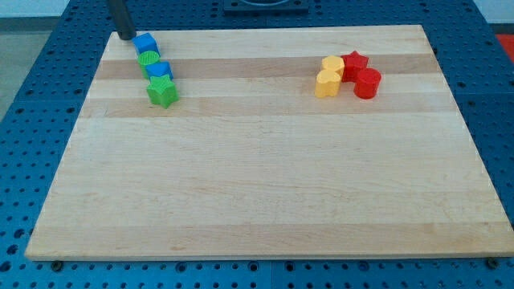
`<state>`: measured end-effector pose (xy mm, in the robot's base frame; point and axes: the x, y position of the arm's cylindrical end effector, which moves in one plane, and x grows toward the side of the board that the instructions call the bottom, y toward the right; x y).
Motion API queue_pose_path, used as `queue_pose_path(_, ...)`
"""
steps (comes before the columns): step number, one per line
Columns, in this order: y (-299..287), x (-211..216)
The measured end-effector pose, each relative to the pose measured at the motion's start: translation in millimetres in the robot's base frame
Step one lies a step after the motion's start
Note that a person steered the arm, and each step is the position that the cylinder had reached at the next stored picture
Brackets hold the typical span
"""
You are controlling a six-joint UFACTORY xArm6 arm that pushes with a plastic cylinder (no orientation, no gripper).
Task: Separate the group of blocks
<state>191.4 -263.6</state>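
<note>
My tip is at the board's top left corner, just left of a blue block. Below that block runs a tight column: a green round block, a second blue block and a green star block. At the view's upper right is a second cluster: a yellow hexagonal block, a yellow heart-like block, a red star block and a red round block, all touching.
The wooden board lies on a blue perforated table. A dark fixture sits beyond the board's top edge.
</note>
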Motion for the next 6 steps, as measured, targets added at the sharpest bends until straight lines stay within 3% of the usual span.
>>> queue_pose_path(2, 29, 20)
queue_pose_path(3, 44, 75)
queue_pose_path(5, 81, 248)
queue_pose_path(6, 81, 253)
